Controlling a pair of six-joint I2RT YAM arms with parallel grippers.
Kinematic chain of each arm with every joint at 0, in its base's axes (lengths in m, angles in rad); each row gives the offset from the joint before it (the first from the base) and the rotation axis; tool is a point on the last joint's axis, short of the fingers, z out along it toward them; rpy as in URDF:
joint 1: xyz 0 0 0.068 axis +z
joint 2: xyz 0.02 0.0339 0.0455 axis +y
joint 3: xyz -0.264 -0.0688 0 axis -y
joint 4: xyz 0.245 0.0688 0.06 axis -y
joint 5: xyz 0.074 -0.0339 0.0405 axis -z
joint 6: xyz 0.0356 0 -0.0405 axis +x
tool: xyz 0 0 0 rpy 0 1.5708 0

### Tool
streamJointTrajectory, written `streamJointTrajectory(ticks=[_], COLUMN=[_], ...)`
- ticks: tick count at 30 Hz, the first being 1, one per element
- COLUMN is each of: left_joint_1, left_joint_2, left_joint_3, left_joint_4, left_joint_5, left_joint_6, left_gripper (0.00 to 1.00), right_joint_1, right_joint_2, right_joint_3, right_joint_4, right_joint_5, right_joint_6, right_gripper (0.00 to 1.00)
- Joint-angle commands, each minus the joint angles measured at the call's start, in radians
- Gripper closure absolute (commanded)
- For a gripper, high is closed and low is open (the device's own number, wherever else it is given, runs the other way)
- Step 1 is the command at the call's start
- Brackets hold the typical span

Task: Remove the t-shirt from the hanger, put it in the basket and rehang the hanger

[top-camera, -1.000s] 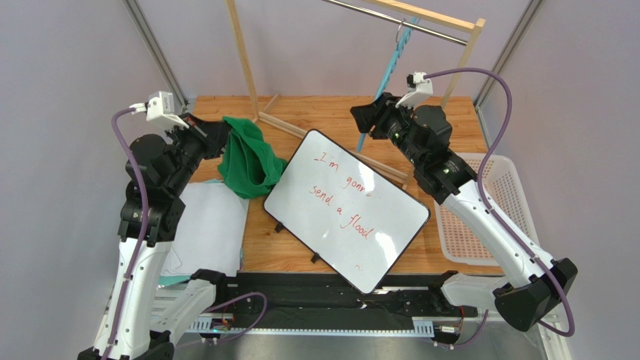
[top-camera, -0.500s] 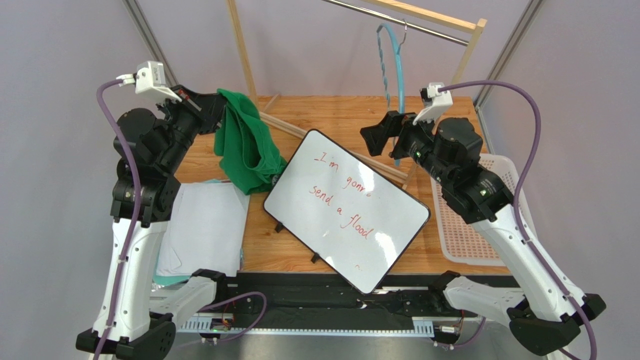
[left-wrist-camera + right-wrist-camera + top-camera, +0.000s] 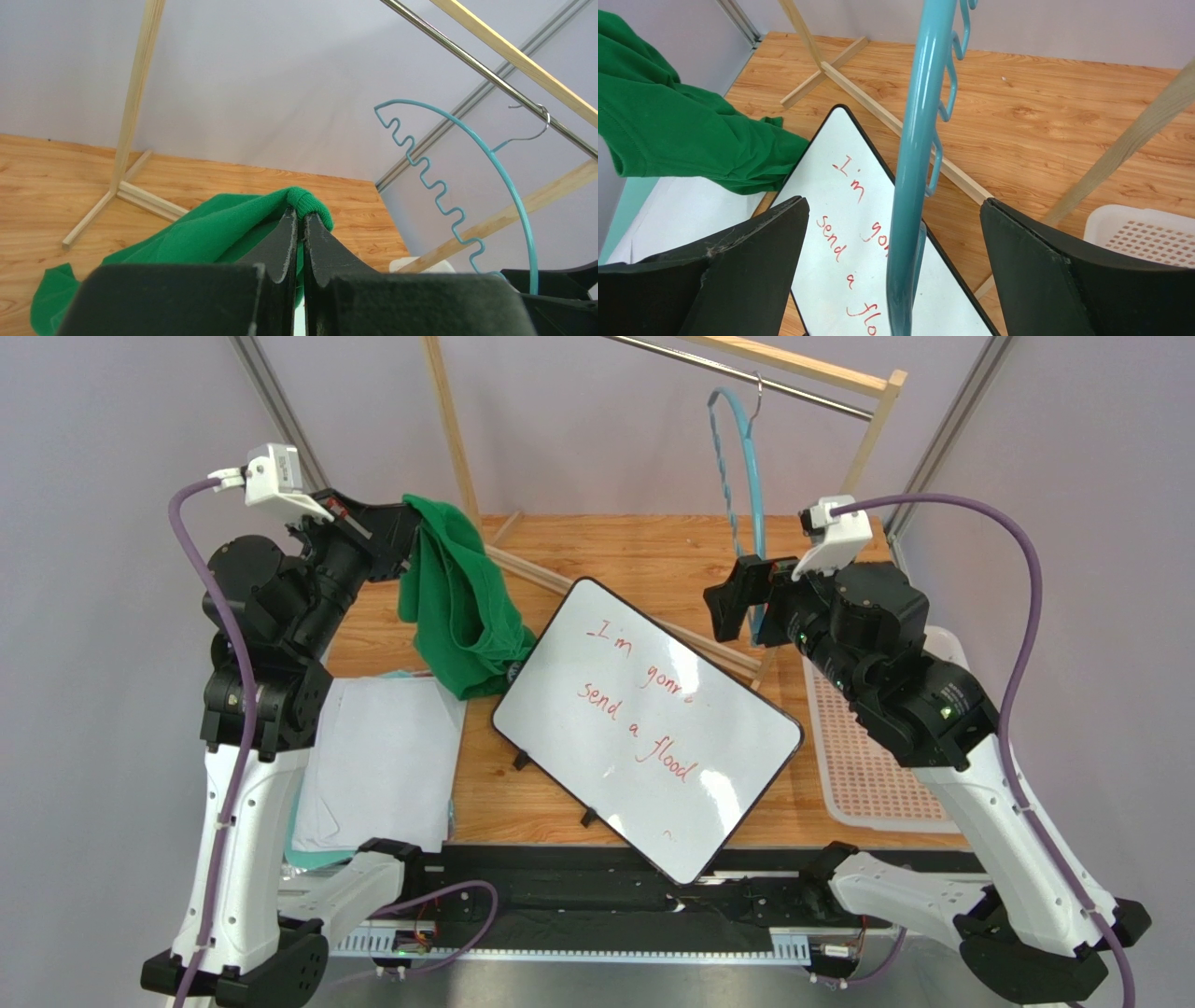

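The dark green t-shirt (image 3: 456,609) hangs from my left gripper (image 3: 404,515), which is shut on its ribbed edge (image 3: 309,205) at the far left; its lower part drapes onto the table by the whiteboard. It also shows in the right wrist view (image 3: 675,133). The light-blue hanger (image 3: 739,469) hangs bare by its hook from the rack's metal rail, apart from the shirt. In the right wrist view the hanger (image 3: 917,147) runs between the wide-open jaws of my right gripper (image 3: 892,238), touching neither. My right gripper (image 3: 741,595) sits at the hanger's lower end.
A whiteboard (image 3: 645,728) with red writing lies tilted mid-table. The wooden rack (image 3: 456,434) with a metal rail (image 3: 730,371) stands at the back. A white basket (image 3: 877,756) sits at the right; white and teal sheets (image 3: 372,763) lie at the left.
My left gripper lifted the t-shirt up. My right arm drew back to the right. The hanger swung back to hang under the rail.
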State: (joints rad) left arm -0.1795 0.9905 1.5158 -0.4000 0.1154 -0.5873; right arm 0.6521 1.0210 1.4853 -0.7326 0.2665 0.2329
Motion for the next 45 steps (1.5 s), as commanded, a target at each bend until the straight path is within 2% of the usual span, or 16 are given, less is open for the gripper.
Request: streamJointTrajectory(ticks=[1, 8, 11, 14, 16, 17, 18, 22, 26, 27, 30, 38, 43, 45], left_joint_1=[0.003, 0.003, 0.003, 0.003, 0.003, 0.003, 0.003, 0.003, 0.003, 0.003, 0.003, 0.003, 0.003, 0.003], left_joint_2=[-0.019, 0.005, 0.017, 0.023, 0.023, 0.023, 0.023, 0.023, 0.025, 0.027, 0.033, 0.034, 0.02, 0.016], left_joint_3=[0.014, 0.058, 0.087, 0.109, 0.113, 0.116, 0.119, 0.135, 0.175, 0.184, 0.219, 0.28, 0.288, 0.288], left_joint_4=[0.066, 0.085, 0.086, 0.089, 0.092, 0.093, 0.093, 0.084, 0.061, 0.058, 0.044, 0.035, 0.065, 0.085], left_joint_5=[0.029, 0.098, 0.115, 0.127, 0.127, 0.128, 0.132, 0.135, 0.13, 0.13, 0.139, 0.21, 0.26, 0.268], left_joint_6=[-0.016, -0.011, -0.016, -0.019, -0.02, -0.025, -0.025, -0.028, -0.017, -0.017, -0.014, -0.066, -0.163, -0.209], left_gripper=[1.0, 1.0, 1.0, 1.0, 1.0, 1.0, 1.0, 1.0, 1.0, 1.0, 1.0, 1.0, 1.0, 1.0], right_joint_1=[0.001, 0.001, 0.003, 0.011, 0.05, 0.075, 0.16, 0.349, 0.418, 0.42, 0.426, 0.438, 0.454, 0.472], right_joint_2=[-0.007, -0.044, -0.084, -0.049, 0.011, 0.095, 0.134, 0.273, 0.315, 0.333, 0.393, 0.556, 0.631, 0.654], right_joint_3=[0.056, 0.092, 0.136, 0.238, 0.329, 0.433, 0.478, 0.541, 0.374, 0.286, 0.161, 0.02, -0.034, -0.04], right_joint_4=[0.075, -0.001, 0.012, -0.001, -0.068, -0.102, -0.149, -0.111, 0.129, 0.247, 0.459, 0.921, 1.093, 1.159], right_joint_5=[-0.065, 0.007, -0.077, -0.214, -0.253, -0.253, -0.228, -0.162, -0.2, -0.228, -0.3, -0.23, -0.199, -0.124], right_joint_6=[-0.008, -0.079, -0.144, -0.205, -0.214, -0.228, -0.256, -0.3, -0.336, -0.343, -0.375, -0.398, -0.425, -0.441], right_gripper=[0.0, 0.0, 0.0, 0.0, 0.0, 0.01, 0.01, 0.0, 0.0, 0.0, 0.0, 0.0, 0.0, 0.0])
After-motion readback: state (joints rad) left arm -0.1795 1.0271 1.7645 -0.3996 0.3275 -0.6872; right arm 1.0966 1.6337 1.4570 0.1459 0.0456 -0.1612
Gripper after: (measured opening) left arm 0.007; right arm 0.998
